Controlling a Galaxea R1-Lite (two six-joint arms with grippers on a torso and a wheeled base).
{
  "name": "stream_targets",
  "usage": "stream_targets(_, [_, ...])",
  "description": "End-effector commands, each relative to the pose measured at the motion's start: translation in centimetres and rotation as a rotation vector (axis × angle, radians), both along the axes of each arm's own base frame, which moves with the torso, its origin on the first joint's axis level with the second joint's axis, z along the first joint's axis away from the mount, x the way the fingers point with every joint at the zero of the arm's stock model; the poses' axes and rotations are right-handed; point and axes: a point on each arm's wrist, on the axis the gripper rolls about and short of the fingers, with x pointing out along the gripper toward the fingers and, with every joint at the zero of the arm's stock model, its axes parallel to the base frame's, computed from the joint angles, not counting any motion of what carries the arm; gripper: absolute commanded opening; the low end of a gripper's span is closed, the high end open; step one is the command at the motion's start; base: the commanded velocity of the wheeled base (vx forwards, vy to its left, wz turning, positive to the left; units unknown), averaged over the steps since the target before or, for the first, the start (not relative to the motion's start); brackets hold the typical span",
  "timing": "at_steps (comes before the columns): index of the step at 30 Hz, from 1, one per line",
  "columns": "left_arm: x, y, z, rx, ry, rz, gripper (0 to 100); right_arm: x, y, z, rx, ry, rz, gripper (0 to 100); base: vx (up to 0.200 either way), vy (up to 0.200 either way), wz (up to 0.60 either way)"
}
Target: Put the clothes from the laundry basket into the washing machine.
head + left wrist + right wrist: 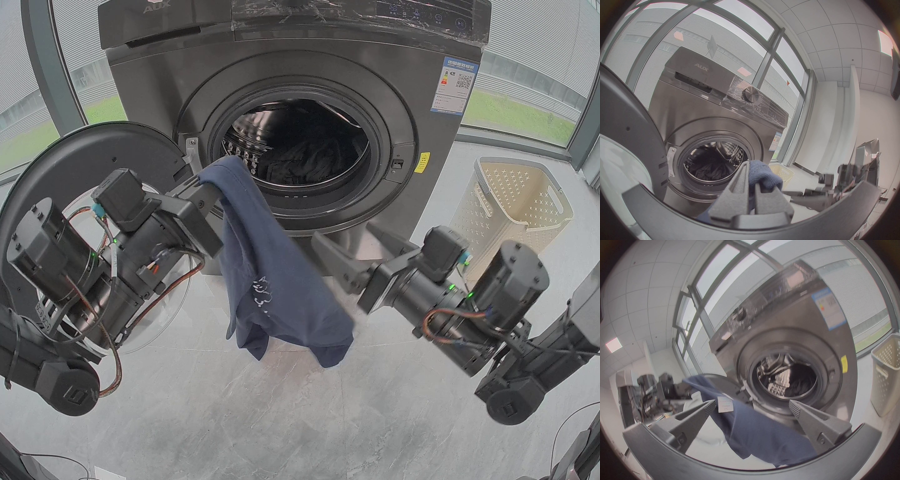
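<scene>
A dark blue T-shirt (pixel 269 269) hangs from my left gripper (pixel 209 181), which is shut on its top edge just left of the washing machine's (pixel 294 81) open drum (pixel 297 147). In the left wrist view the gripper (pixel 752 184) pinches the blue cloth (pixel 762 176) before the drum. Dark clothes (pixel 306 159) lie inside the drum. My right gripper (pixel 340 244) stands open below the drum's rim, beside the hanging shirt; the right wrist view shows its fingers (pixel 697 415) spread wide with the shirt (pixel 756 430) beyond them. The beige laundry basket (pixel 519 200) stands on the floor at right.
The round machine door (pixel 81 169) is swung open at the left, behind my left arm. Grey marble floor lies in front. Windows surround the machine.
</scene>
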Motion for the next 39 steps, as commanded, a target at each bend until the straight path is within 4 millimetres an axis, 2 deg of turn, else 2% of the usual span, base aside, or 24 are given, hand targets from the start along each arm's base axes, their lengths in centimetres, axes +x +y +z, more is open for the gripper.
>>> stream_targets(1, [1.2,-1.7,0.0,-0.002,-0.006,-0.027,0,0.7,2.7,-5.6,-0.126,0.109,0.05,100,0.0,0.0,0.0])
stream_targets(3, [1.3,-2.0,0.5,-0.008,-0.019,-0.036,0,1.1,3.3,-7.0,-0.153,0.128,0.06,100,0.0,0.0,0.0])
stream_targets(4, [1.3,-2.0,0.5,-0.008,-0.019,-0.036,0,1.1,3.3,-7.0,-0.153,0.128,0.06,100,0.0,0.0,0.0])
stream_targets(5, [1.4,-2.1,0.9,-0.015,-0.029,-0.037,0,1.6,3.8,-8.6,-0.19,0.145,0.073,100,0.0,0.0,0.0])
stream_targets(6, [1.4,-2.1,1.1,-0.018,-0.034,-0.039,0,1.7,4.0,-9.3,-0.204,0.154,0.078,100,0.0,0.0,0.0])
stream_targets(9, [0.6,-2.4,1.4,-0.03,-0.047,-0.06,0,1.9,4.9,-10.4,-0.204,0.153,0.09,100,0.0,0.0,0.0])
stream_targets(12, [-0.1,-2.2,1.2,-0.03,-0.043,-0.066,0,1.6,5.6,-10.4,-0.196,0.147,0.11,100,0.0,0.0,0.0])
stream_targets(16, [-1.0,-1.6,1.1,-0.026,-0.044,-0.072,0,2.4,6.3,-11.0,-0.19,0.142,0.104,100,0.0,0.0,0.0])
stream_targets(20, [-1.6,-1.2,1.8,-0.039,-0.067,-0.076,0,4.3,6.5,-11.5,-0.179,0.12,0.073,100,0.0,0.0,0.0])
stream_targets(21, [-1.9,-0.9,2.3,-0.047,-0.08,-0.076,0,5.2,6.5,-11.6,-0.171,0.109,0.055,100,0.0,0.0,0.0])
stream_targets(25, [-2.1,-0.8,2.7,-0.051,-0.086,-0.078,0,6.8,6.8,-11.8,-0.157,0.086,0.033,100,0.0,0.0,0.0])
stream_targets(27, [-2.1,-0.8,2.9,-0.051,-0.092,-0.088,0,7.6,6.9,-12.2,-0.158,0.076,0.025,100,0.0,0.0,0.0])
stream_targets(29, [-1.8,-1.0,3.1,-0.052,-0.098,-0.103,0,8.7,7.3,-13.6,-0.165,0.075,0.02,100,0.0,0.0,0.0])
stream_targets(32, [-1.9,-1.0,3.5,-0.06,-0.109,-0.108,0,9.3,7.9,-14.4,-0.156,0.067,0.018,100,0.0,0.0,0.0])
stream_targets(39, [-2.5,-1.4,3.7,-0.066,-0.112,-0.131,0,10.3,9.2,-13.7,-0.112,0.012,0.026,100,0.0,0.0,0.0])
